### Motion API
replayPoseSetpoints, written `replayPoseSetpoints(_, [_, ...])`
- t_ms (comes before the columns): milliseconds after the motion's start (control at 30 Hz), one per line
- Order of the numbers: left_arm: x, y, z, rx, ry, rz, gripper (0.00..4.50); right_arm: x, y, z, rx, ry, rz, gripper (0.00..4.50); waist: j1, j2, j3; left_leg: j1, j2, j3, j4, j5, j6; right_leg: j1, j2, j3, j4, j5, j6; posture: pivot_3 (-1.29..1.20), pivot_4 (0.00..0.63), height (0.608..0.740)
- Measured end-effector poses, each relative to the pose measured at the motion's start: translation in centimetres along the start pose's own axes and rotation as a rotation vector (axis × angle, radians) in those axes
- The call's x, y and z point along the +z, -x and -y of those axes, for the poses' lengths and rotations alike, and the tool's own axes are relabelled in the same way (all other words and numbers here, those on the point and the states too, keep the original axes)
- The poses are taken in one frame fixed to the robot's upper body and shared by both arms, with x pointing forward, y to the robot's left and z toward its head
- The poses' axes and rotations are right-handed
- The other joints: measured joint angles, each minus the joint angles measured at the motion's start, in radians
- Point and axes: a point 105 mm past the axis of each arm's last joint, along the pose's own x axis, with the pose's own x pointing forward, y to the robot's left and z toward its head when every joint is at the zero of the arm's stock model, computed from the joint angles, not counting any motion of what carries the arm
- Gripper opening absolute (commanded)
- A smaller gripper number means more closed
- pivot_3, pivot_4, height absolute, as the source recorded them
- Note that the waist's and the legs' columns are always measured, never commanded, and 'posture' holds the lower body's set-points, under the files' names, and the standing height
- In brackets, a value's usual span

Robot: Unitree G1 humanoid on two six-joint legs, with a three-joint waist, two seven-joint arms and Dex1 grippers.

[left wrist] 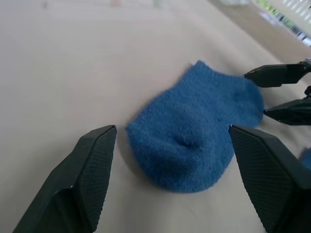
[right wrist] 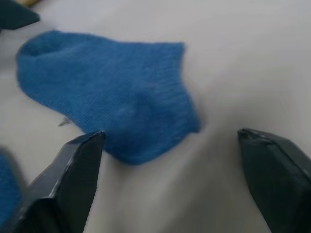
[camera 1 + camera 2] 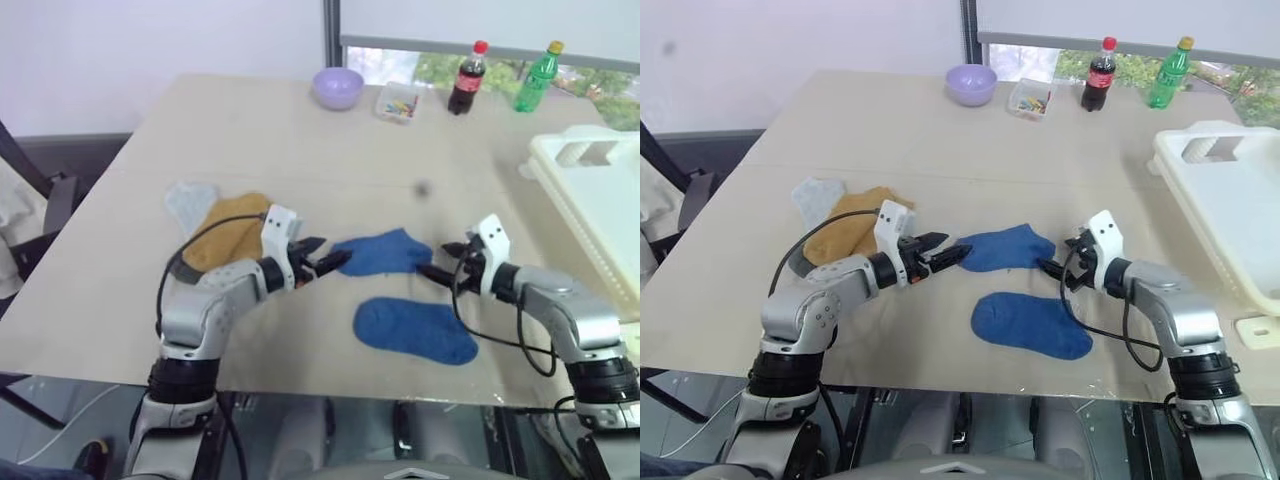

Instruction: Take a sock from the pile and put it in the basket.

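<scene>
With jaws apart, left gripper (image 3: 335, 262) & right gripper (image 3: 432, 262) flank blue sock (image 3: 385, 251) — nothing held.

Beige table (image 3: 300, 140): two blue socks (image 3: 385, 252) (image 3: 415, 330) centre, mustard sock (image 3: 228, 238) and grey sock (image 3: 192, 203) left; lilac bowl (image 3: 338, 87), clear box (image 3: 397, 103), two bottles (image 3: 467, 78) (image 3: 537, 76) top; white basket (image 3: 600, 200) right.

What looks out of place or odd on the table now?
Nothing is spilled or damaged. The socks lie scattered: two blue socks apart from the mustard sock and pale grey sock. Both open pincers, left and right, flank the farther blue sock; the white basket stands at the table's right.
</scene>
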Motion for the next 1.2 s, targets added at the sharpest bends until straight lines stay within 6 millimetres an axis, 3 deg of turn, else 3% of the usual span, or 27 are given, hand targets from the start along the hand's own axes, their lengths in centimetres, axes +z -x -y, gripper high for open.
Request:
replayPoseSetpoints(233, [-0.2, -0.1, -0.4, 0.04, -0.016, 0.001, 4.01, -0.4, -0.7, -0.9, 0.031, -0.022, -0.014, 0.03, -0.001, 0.0, 0.0, 0.001, 0.002, 0.0, 0.0, 0.0, 0.0, 0.0, 0.002, 0.0, 0.002, 0.0, 0.0, 0.0, 0.15, 0.73])
replayPoseSetpoints(367, [-0.5, 0.0, -2.1, 0.107, -0.038, -0.016, 4.01, -0.4, -0.8, -0.8, 0.03, -0.021, -0.015, 0.03, -0.001, 0.0, 0.0, 0.001, 0.002, 0.0, 0.0, 0.0, 0.0, 0.0, 0.002, 0.0, 0.002, 0.0, 0.0, 0.0, 0.15, 0.73])
replayPoseSetpoints(600, [-0.3, -1.0, -2.1, 0.123, -0.082, -0.017, 4.01, -0.6, -0.6, -0.9, 0.006, 0.004, -0.012, 0.03, 0.001, 0.0, 0.0, 0.001, 0.002, 0.0, 0.0, 0.0, 0.0, 0.0, 0.002, 0.0, 0.002, 0.0, 0.0, 0.0, 0.15, 0.73])
replayPoseSetpoints(700, [-0.4, -1.1, -2.4, 0.138, -0.081, -0.025, 3.23, -0.7, -0.5, -0.8, -0.004, 0.012, -0.013, 0.0, 0.001, 0.001, -0.001, 0.002, 0.002, 0.0, 0.0, 0.0, 0.0, 0.0, 0.002, 0.0, 0.002, 0.0, 0.0, 0.0, 0.15, 0.73])
replayPoseSetpoints(833, [-0.7, -0.9, -2.9, 0.161, -0.097, -0.05, 1.49, -0.8, -0.5, -0.8, -0.01, 0.021, -0.013, 0.0, 0.0, 0.001, -0.002, 0.001, 0.002, 0.0, 0.0, 0.0, 0.0, 0.0, 0.002, 0.0, 0.002, 0.0, 0.0, 0.0, 0.15, 0.73])
replayPoseSetpoints(967, [-1.0, -0.9, -3.1, 0.171, -0.109, -0.073, 0.04, -0.9, -0.4, -0.7, -0.01, 0.023, -0.015, 0.0, 0.002, 0.002, -0.003, 0.002, 0.001, 0.0, 0.0, 0.0, 0.0, 0.001, 0.002, 0.0, 0.001, 0.0, 0.0, 0.0, 0.15, 0.73])
replayPoseSetpoints(1200, [-1.1, -1.0, -3.0, 0.167, -0.128, -0.077, 0.04, -0.9, -0.4, -0.8, -0.007, 0.024, -0.013, 0.0, 0.002, 0.003, -0.004, 0.002, 0.001, 0.0, 0.0, 0.0, 0.0, 0.001, 0.002, 0.0, 0.001, 0.0, 0.0, 0.0, 0.15, 0.73])
